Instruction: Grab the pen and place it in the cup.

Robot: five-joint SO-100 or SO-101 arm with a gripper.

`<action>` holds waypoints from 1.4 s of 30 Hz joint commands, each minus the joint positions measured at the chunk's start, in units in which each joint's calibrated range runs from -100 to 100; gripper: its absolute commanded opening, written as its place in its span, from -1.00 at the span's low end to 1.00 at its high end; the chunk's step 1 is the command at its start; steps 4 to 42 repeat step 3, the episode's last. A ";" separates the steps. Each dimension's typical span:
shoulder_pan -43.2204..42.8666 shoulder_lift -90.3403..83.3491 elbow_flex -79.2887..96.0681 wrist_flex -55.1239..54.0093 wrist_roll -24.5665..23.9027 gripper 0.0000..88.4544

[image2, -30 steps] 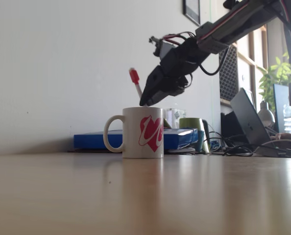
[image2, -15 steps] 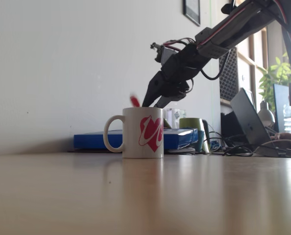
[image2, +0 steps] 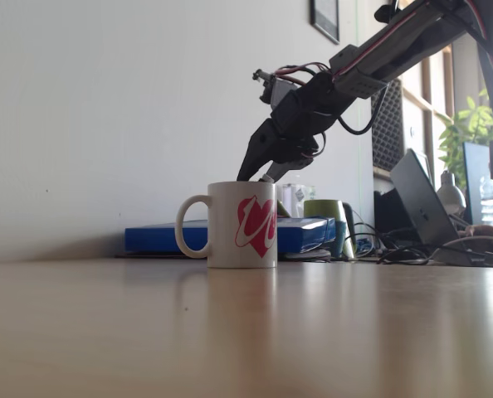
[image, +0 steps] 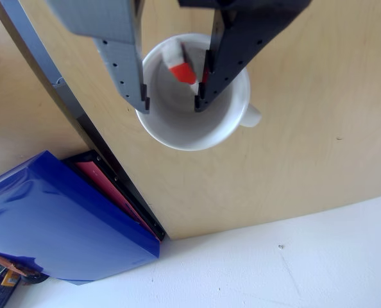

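The pen [image: 183, 67] lies inside the cup [image: 177, 131] — claw [image: 171, 102] spread open above, seemingly holding nothing.

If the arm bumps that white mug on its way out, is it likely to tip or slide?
Probably neither. The mug stands upright on a flat wooden table, looks like thick ceramic, so fairly heavy. The pen inside adds little. The open gripper hangs over the rim; a hard knock could chip it.

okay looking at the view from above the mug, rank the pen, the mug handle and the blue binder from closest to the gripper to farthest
1. The pen: inside the cup, between the open fingers of the gripper.
2. The mug handle: on the cup's right side.
3. The blue binder: lower left, at the table's edge.
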 commanded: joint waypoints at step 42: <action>0.01 -0.80 -0.16 0.10 0.26 -0.50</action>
